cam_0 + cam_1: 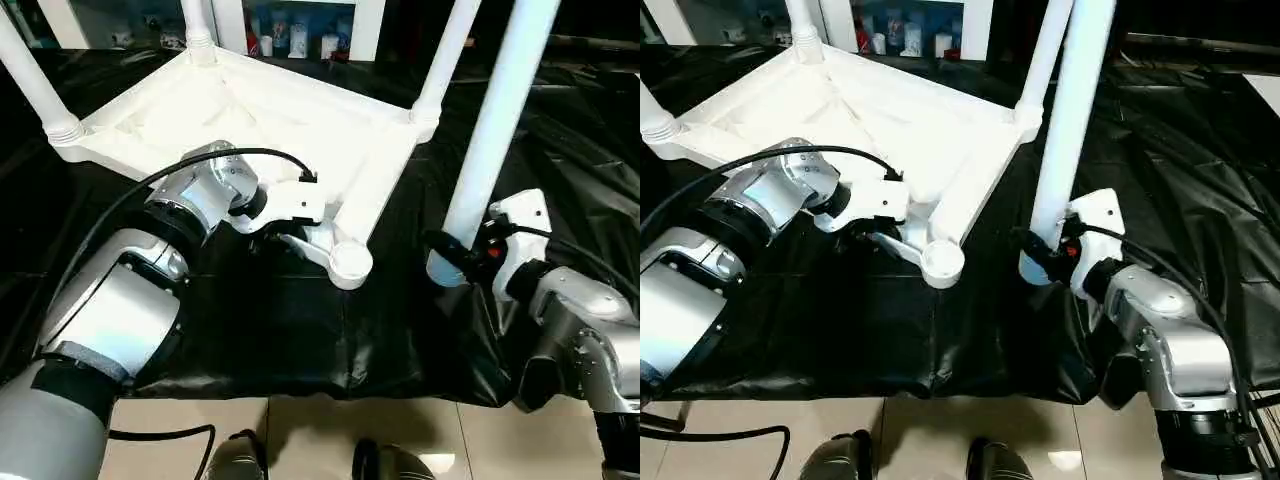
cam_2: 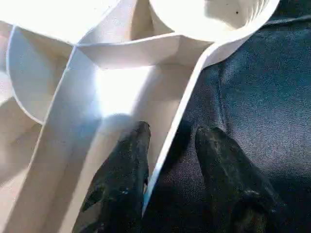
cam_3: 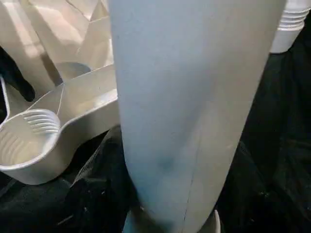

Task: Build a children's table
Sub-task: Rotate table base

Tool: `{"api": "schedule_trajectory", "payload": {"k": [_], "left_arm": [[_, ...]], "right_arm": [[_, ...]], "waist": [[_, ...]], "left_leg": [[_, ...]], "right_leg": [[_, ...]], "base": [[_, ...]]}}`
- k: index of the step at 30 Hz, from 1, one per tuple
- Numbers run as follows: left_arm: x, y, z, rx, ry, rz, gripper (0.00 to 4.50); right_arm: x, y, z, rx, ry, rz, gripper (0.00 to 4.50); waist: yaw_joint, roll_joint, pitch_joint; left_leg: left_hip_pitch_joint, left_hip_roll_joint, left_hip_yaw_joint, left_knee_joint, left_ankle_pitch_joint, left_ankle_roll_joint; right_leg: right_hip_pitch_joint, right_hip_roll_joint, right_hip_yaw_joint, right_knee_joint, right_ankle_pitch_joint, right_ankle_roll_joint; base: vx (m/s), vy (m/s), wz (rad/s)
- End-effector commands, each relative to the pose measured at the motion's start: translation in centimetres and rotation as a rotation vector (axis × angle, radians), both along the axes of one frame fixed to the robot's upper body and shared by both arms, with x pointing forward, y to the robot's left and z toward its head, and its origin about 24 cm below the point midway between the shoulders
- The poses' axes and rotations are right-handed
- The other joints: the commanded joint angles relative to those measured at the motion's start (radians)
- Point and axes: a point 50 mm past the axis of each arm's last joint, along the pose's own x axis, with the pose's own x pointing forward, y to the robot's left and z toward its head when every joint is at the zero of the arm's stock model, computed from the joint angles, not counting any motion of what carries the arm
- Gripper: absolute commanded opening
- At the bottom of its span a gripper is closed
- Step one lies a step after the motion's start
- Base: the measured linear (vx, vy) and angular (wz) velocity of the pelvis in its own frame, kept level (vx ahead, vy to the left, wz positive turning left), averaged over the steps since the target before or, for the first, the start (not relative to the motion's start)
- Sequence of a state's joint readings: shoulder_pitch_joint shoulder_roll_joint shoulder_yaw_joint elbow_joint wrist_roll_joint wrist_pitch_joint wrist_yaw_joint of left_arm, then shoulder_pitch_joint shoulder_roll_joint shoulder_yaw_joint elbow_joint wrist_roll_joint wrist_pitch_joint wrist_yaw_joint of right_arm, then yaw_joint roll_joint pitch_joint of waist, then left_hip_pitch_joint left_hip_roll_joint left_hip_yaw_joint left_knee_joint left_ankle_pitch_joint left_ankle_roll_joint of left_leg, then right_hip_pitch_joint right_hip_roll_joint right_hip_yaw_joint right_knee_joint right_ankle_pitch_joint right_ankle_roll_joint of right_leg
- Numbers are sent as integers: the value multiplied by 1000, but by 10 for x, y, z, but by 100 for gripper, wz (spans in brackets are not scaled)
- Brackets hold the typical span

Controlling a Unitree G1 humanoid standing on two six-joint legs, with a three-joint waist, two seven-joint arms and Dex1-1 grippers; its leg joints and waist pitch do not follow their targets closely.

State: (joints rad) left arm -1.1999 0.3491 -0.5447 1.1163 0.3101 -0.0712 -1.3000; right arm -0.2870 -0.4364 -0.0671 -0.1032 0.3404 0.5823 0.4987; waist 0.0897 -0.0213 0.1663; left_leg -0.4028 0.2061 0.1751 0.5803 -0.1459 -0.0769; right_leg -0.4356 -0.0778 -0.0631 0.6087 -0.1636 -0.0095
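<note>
Black cloth covers the tabletop (image 1: 300,340), with a cabinet (image 1: 300,30) behind it. Upside down on the cloth lies the table (image 1: 250,120), ribbed underside up, three legs standing in its left, far and right corner sockets. Its near corner socket (image 1: 351,263) is empty and points toward the robot. Left hand (image 2: 170,145) sits at the near rim just left of that socket; its fingers (image 2: 121,179) are slightly apart and straddle the thin rim wall, one inside the frame, one outside over the cloth, not visibly pressing it. Right hand (image 1: 455,262) is clamped on the lower end of the fourth leg (image 1: 495,120), held nearly upright to the right of the empty socket, near it but apart, its bottom end close above the cloth.
</note>
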Motion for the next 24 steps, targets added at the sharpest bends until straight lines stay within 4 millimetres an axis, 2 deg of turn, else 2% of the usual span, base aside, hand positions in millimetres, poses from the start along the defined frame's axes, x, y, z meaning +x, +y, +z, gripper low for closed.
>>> {"api": "schedule_trajectory", "payload": {"k": [1,4,7,9,10,11,12,13,15,16,17,18,19,20,23,24], "left_arm": [[-3,5,-10,20,31,19,146],[-3,6,-13,20,39,35,110],[-6,11,-18,-34,86,103,103],[-7,13,-19,-60,109,130,85],[-9,14,-20,-80,132,155,73],[-9,15,-21,-82,134,157,74],[-15,15,-25,-131,181,191,70],[-15,15,-25,-131,181,191,70],[-19,15,-29,-165,211,216,56],[-22,15,-31,-181,224,229,54],[-25,15,-33,-197,236,253,51],[-31,13,-40,-237,235,320,44],[-31,13,-40,-237,235,320,39],[-34,12,-43,-261,218,366,36],[-42,6,-46,-312,199,399,32],[-45,4,-48,-323,199,400,27]], "right_arm": [[2,0,3,-18,-21,3,188],[1,1,3,-20,-25,6,188],[-2,5,2,6,-32,5,188],[-4,7,2,22,-31,6,188],[-5,9,1,36,-28,6,188],[-5,9,1,37,-28,6,188],[-7,12,-2,54,-21,8,188],[-7,12,-2,54,-21,8,188],[-9,14,-3,67,-16,9,188],[-9,15,-4,74,-14,9,188],[-9,15,-4,81,-12,7,188],[-9,17,-5,96,-8,4,188],[-9,17,-5,96,-8,4,188],[-8,18,-6,101,-6,3,188],[-7,20,-8,114,0,-1,188],[-7,20,-9,117,2,-2,188]], "waist": [[5,-7,-87],[5,-6,-89],[6,0,-98],[4,-1,-98],[5,-4,-103],[5,-2,-102],[2,-8,-103],[1,-7,-102],[-1,-3,-101],[-2,-14,-105],[-4,-9,-104],[-6,-20,-109],[-6,-20,-109],[-10,-16,-106],[-16,-24,-105],[-19,-22,-104]], "left_leg": [[23,16,-2,-60,-130,77],[23,14,-1,-60,-128,74],[25,16,-2,-59,-121,74],[23,16,-1,-58,-114,77],[24,17,-1,-58,-107,80],[24,18,-1,-58,-104,81],[22,18,0,-59,-104,82],[21,18,0,-59,-106,83],[22,17,2,-58,-118,80],[23,16,4,-58,-122,80],[20,19,1,-59,-115,77],[22,19,3,-58,-107,77],[22,19,3,-58,-107,77],[23,18,5,-58,-112,77],[23,18,6,-60,-142,65],[21,18,4,-61,-143,60]], "right_leg": [[79,-65,47,-54,-47,-291],[80,-63,47,-53,-38,-293],[83,-65,47,-50,-17,-304],[84,-64,47,-48,3,-313],[85,-65,47,-45,9,-315],[85,-66,48,-45,11,-317],[85,-65,47,-44,2,-319],[85,-67,47,-45,-8,-319],[81,-64,49,-49,-36,-314],[83,-63,49,-52,-50,-307],[84,-66,49,-47,-55,-306],[86,-66,49,-44,-65,-297],[86,-66,49,-44,-65,-297],[79,-64,49,-51,-96,-285],[77,-64,49,-60,-172,-258],[76,-63,50,-61,-190,-246]], "base": [[0,0,0],[0,0,0],[0,0,0],[0,0,0],[0,0,0],[0,0,0],[0,0,0],[0,0,0],[0,0,0],[0,0,0],[0,0,0],[0,0,0],[0,0,0],[0,0,0],[0,0,0],[0,0,0]]}}
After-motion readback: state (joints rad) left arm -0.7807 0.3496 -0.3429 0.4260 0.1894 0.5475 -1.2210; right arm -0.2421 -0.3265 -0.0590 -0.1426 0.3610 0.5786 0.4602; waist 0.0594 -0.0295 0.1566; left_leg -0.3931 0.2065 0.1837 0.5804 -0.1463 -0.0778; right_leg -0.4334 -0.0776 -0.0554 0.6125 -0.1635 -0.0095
